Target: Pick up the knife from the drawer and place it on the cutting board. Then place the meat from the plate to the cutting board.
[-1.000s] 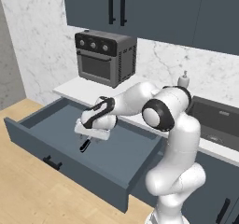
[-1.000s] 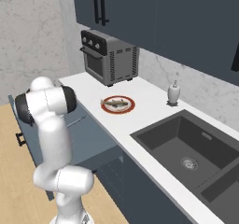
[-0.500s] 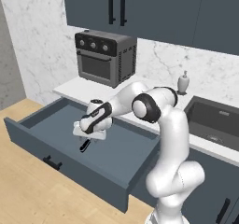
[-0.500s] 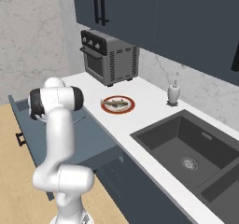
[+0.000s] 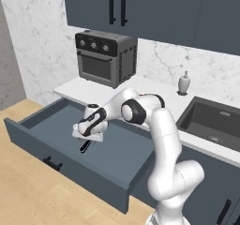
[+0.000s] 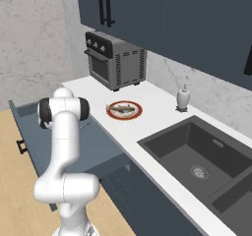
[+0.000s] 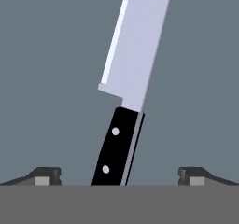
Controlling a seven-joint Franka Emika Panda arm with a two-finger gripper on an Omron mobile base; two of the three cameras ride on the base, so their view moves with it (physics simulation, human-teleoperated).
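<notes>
Hand view: knife (image 7: 128, 85) flat on the bare blue-grey floor of the drawer (image 7: 46, 78), silver blade running up and away, black handle with two pale rivets pointing back between the fingertips (image 7: 45, 175). Gripper (image 7: 119, 176) spread wide, one tip well out to each side of the handle, neither touching it; open floor all round the blade.

Left base view: gripper (image 5: 87, 136) low inside the pulled-out drawer (image 5: 70, 161), over the dark handle end of the knife (image 5: 85, 147). Near the middle of the tray, well apart from the front wall and the left end wall; bar handle on the front face.

Right base view: plate (image 6: 124, 110) with red rim on the white counter (image 6: 162, 146), near the counter's front edge, meat (image 6: 122, 110) lying on it. Toaster oven (image 6: 115, 58) behind, sink (image 6: 206, 163) to the right, small bottle (image 6: 183, 98) by the wall.
</notes>
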